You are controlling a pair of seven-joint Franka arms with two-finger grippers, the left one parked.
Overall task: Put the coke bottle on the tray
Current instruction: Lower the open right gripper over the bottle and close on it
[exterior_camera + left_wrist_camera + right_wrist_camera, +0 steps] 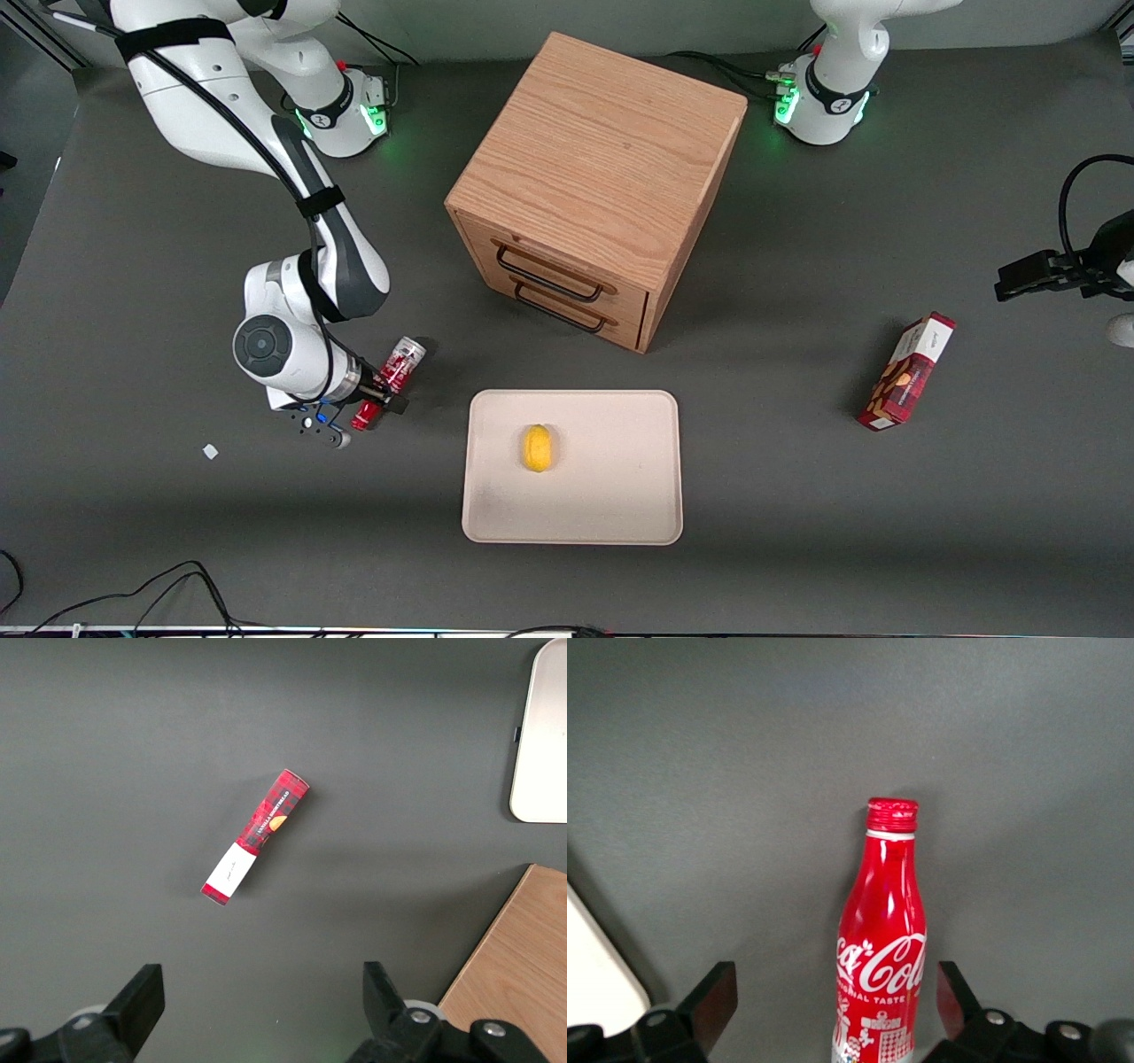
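working arm's end of the table: gripper (365, 409) low over the dark mat, fingers spread apart either side of the coke bottle (391, 378), a clear gap showing between each finger and the bottle's sides in the wrist view, not clamped. bottle lies flat on the mat, not on the tray. long axis runs diagonally in the front view: silver base end farther from the front camera and angled toward the drawer cabinet, narrow red neck and cap nearer the front camera, tucked under the gripper. in the right wrist view the coke bottle (881, 948) runs lengthwise away from the wrist, red cap at the end farthest from the gripper (835, 1017), white script across the body, lying between the two dark fingers (713, 998). small white scrap (210, 451) on the mat near the working arm's end. next along, tray (620, 496), flat and beige, near the bottle but apart from it, with a yellow lemon (537, 447) lying on it. wooden drawer cabinet (611, 151) farther from the front camera than the tray, two dark handles on its front. toward the parked arm's end, a dark red snack box (907, 371) lying on the mat, well apart from the tray.
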